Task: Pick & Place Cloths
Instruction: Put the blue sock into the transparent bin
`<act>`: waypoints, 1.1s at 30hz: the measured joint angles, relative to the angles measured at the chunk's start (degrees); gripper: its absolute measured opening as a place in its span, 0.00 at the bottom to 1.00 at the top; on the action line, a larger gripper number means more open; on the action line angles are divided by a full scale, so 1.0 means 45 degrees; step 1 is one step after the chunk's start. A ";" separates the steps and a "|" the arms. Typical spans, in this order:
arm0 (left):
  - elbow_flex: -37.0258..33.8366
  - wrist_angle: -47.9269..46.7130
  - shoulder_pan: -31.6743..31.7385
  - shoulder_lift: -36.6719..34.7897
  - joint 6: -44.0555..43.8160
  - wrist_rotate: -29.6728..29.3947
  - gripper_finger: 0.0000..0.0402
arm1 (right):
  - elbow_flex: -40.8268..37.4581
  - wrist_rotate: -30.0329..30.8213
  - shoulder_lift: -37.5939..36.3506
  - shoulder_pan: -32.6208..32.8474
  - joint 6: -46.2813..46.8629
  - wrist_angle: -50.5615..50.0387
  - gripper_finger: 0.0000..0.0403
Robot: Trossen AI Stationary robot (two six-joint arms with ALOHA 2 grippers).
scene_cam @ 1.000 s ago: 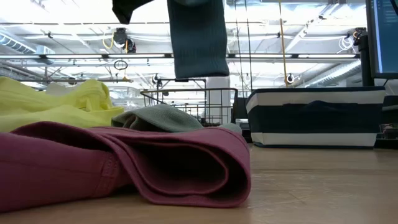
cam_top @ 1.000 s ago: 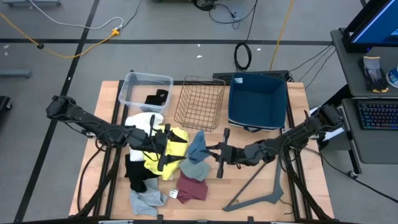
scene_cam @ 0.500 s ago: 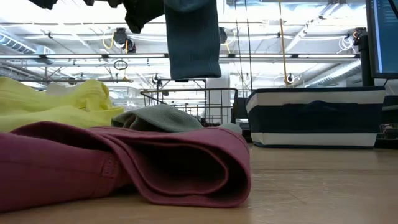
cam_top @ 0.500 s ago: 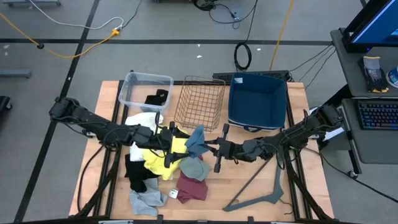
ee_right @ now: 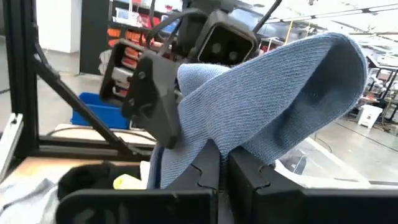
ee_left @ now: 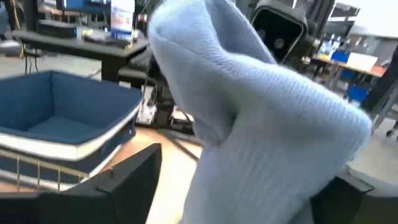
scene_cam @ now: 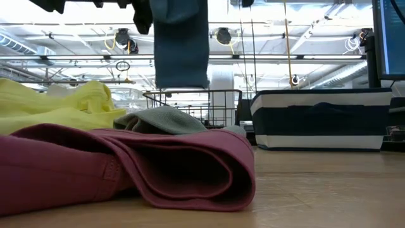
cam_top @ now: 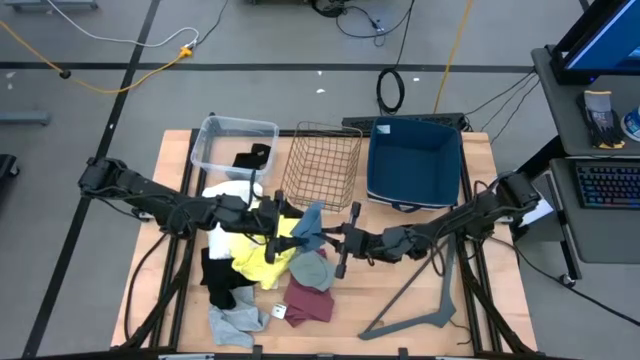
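Overall, we see the wooden table (cam_top: pixel 470 300) carrying three receptacles along its far edge: a navy bin (cam_top: pixel 413 163), a wire basket (cam_top: pixel 322 163) and a clear tub (cam_top: pixel 233 143) with one black cloth (cam_top: pixel 252 157) already inside.

Near the table's middle lies the pile. We note the yellow cloth (cam_top: pixel 262 258) as the largest piece, with a white cloth (cam_top: pixel 228 192) beside it, a second black piece (cam_top: pixel 217 278), the maroon cloth (scene_cam: pixel 126 168), the grey-green cloth (scene_cam: pixel 161 119) and a light grey cloth (cam_top: pixel 234 322) at the near edge.

Next comes the blue cloth (scene_cam: pixel 181 44). It hangs clear of the table, above the pile, between the two arms. We judge it light, limp and knitted: it folds over itself and drapes straight down in the low view, so it offers no stiff edge. It is not fragile; the main risk we judge is slippage or snagging on a neighbouring piece.

The right gripper (ee_right: pixel 221 165) is clamped tight on a fold of this cloth. The left gripper (cam_top: pixel 272 222) stands spread wide right against the hanging fabric, which fills the left wrist view; we cannot tell whether it has any hold.

We recommend taking hold on a bunched fold, pinching several layers together, rather than on a single thin edge.
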 joint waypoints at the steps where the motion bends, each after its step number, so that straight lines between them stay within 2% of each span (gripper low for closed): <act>1: 0.0000 -0.0221 -0.0005 0.0000 0.0004 0.0000 0.74 | 0.0000 0.0003 0.0077 -0.0017 -0.0022 0.0171 0.01; 4: 0.0000 -0.0679 -0.0007 0.0000 0.0010 0.0005 0.57 | 0.0024 0.0003 0.0117 -0.0083 -0.0013 0.0445 0.02; 7: 0.0000 -0.0752 0.0015 0.0000 0.0182 0.0005 0.35 | 0.0024 -0.0004 0.0121 -0.0117 0.0011 0.0423 0.03; 10: 0.0000 -0.0752 0.0065 0.0000 0.0527 0.0021 0.10 | 0.0024 -0.0570 0.0121 -0.0127 0.0019 0.0414 0.04; 11: 0.0000 -0.0749 0.0097 0.0000 0.0582 0.0030 0.06 | 0.0024 -0.0866 0.0121 -0.0132 0.0017 0.0400 0.04; 15: 0.0005 -0.0922 0.0239 -0.0010 0.0534 0.0446 0.03 | 0.0031 -0.1623 0.0119 -0.0121 -0.0013 -0.0145 0.07; 20: 0.0000 -0.2336 0.0486 -0.0276 0.0153 0.0032 0.01 | 0.0034 -0.1686 -0.0268 0.0101 0.0581 -0.3152 0.15; 28: 0.0060 -0.4563 0.0934 -0.2063 0.0221 -0.1676 0.01 | 0.0039 -0.1718 -0.0905 0.0947 0.3201 -0.8552 0.29; 33: 0.0626 -0.6433 0.1121 -0.3413 0.0850 -0.3987 0.00 | 0.0034 -0.2334 -0.0933 0.1639 0.4044 -1.0554 0.31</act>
